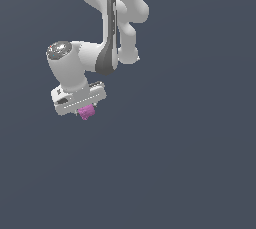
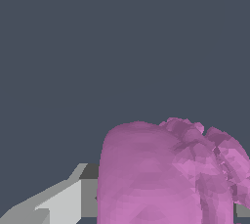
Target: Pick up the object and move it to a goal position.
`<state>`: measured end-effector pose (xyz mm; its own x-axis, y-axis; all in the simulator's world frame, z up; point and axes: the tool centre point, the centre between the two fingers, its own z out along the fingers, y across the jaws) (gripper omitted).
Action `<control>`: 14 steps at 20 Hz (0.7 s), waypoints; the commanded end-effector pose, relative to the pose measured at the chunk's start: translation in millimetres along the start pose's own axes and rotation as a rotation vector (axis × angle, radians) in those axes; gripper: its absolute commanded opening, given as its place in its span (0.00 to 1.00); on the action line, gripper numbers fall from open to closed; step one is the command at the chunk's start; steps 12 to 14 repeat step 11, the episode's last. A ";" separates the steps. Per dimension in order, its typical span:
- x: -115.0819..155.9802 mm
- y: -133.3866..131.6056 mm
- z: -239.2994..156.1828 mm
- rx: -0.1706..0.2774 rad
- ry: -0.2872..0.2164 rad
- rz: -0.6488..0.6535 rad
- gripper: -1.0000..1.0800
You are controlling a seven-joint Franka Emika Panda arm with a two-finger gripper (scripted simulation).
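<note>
The object is a small magenta-pink lumpy chunk (image 1: 87, 112). In the exterior view it sits right under the white gripper (image 1: 86, 109), at the left of centre, held off the dark ground. The fingers are partly hidden behind the chunk and the hand. In the wrist view the chunk (image 2: 171, 174) fills the near part of the picture, with one grey-white finger (image 2: 63, 201) pressed beside it. The gripper is shut on the chunk.
The white arm (image 1: 107, 18) reaches down from the top of the exterior view. A flat dark blue-grey ground (image 1: 190, 163) lies all around. No goal marker shows.
</note>
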<state>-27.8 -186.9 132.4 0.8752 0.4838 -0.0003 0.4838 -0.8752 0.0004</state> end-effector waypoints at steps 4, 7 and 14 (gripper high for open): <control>-33.7 9.9 -19.9 0.001 0.001 -0.001 0.00; -44.5 13.6 -26.6 0.001 0.001 -0.001 0.00; -49.9 15.5 -29.9 0.001 0.001 -0.001 0.00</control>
